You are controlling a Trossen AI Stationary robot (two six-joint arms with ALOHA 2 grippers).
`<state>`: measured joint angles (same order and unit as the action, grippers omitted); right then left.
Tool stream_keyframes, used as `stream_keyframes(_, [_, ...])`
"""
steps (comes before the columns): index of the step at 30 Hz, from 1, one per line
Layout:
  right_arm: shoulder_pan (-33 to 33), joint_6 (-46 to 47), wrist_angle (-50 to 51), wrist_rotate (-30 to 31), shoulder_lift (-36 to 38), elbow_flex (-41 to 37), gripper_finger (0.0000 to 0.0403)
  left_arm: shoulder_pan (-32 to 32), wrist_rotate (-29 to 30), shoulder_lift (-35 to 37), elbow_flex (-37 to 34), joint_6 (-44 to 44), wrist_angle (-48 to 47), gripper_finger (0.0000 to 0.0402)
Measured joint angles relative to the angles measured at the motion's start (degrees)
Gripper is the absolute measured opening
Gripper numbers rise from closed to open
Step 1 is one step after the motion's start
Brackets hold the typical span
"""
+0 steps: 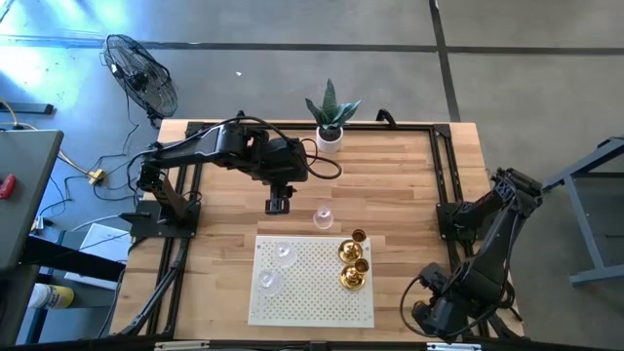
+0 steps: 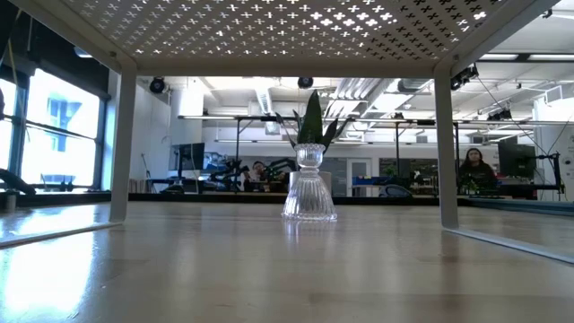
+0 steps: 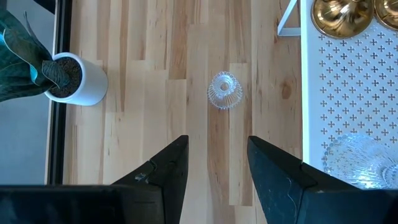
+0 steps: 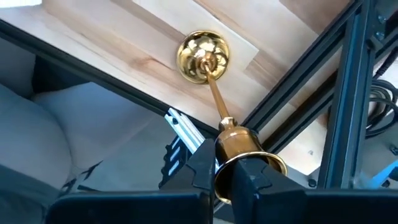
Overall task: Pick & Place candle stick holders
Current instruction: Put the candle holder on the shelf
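Observation:
A clear glass candle stick holder (image 1: 323,216) stands upright on its base on the wooden table (image 1: 409,175), just beyond the white perforated stand (image 1: 312,302). My left gripper (image 3: 217,162) hovers open above the table, with the glass holder (image 3: 224,90) ahead of its fingers and untouched. Two glass holders (image 1: 283,253) and gold holders (image 1: 351,263) stand on the perforated stand. My right gripper (image 4: 233,165), at the table's near right corner (image 1: 429,317), is shut on a gold candle stick holder (image 4: 214,93). My right gripper pinches the gold holder's cup end (image 4: 239,146) between its two fingers (image 4: 205,165), coming steeply from above. The thin stem and round base (image 4: 203,56) point away below the fingers, over the wood. Whether the base touches the table I cannot tell.
A white pot with a green plant (image 1: 331,122) stands at the table's far edge. Black frame rails (image 4: 292,93) run beside the held holder. In the low view the perforated stand (image 2: 269,36) spans overhead on legs (image 2: 446,144), with the glass holder (image 2: 309,193) beyond it.

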<state>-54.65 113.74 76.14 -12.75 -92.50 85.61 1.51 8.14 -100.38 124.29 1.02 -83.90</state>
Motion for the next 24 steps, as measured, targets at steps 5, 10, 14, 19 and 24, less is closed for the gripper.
stream_keyframes(5, [0.19,-0.84,-0.27,0.79,-0.08,1.66,0.0009,-0.01,0.0,0.0,0.0,0.0,-0.11,0.0159])
stream_keyframes(10, [0.31,-2.35,0.4,1.04,-0.08,3.36,0.0009,0.0,-0.02,0.0,0.0,0.0,-0.26,0.0159])
stream_keyframes(14, [0.31,-3.33,1.23,1.29,-0.03,5.1,0.0009,-0.01,-0.01,0.0,0.0,0.0,-0.25,0.0159])
stream_keyframes(19, [0.31,-4.78,1.97,3.41,0.03,8.88,0.0009,0.0,0.0,0.0,0.0,0.0,-0.24,0.0159])
stream_keyframes(24, [0.31,-5.83,2.56,3.48,0.1,13.02,0.0009,0.0,0.0,0.0,0.0,0.0,-0.24,0.0159])
